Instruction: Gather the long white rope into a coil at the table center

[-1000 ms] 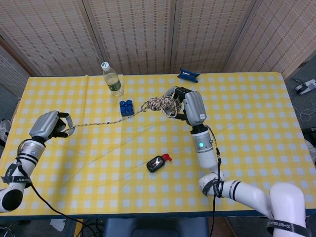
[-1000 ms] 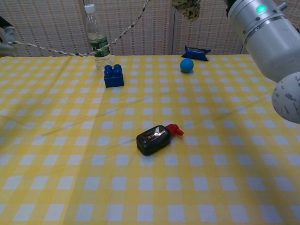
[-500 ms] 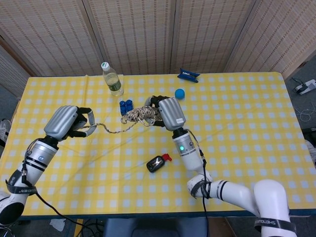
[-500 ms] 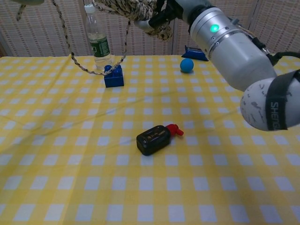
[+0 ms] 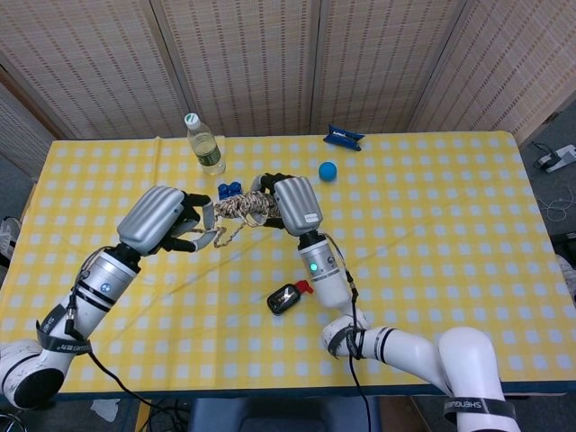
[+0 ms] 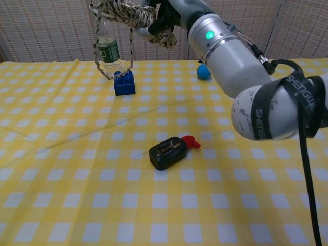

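Rope (image 5: 236, 208) bunched in the air between both hands, above the middle-back of the desk (image 5: 450, 225).
Held by the right hand (image 5: 292, 203) with fingers wrapped around the bundle; pinched at the other end by the left hand (image 5: 162, 220), a loop hanging down near the blue block (image 6: 124, 83). Behind: bottle (image 5: 205, 144), blue ball (image 5: 328, 169). Closer: black bottle (image 5: 286, 298).

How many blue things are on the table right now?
3: a blue brick in front of the bottle, a blue ball further right, and a blue packet at the far edge.
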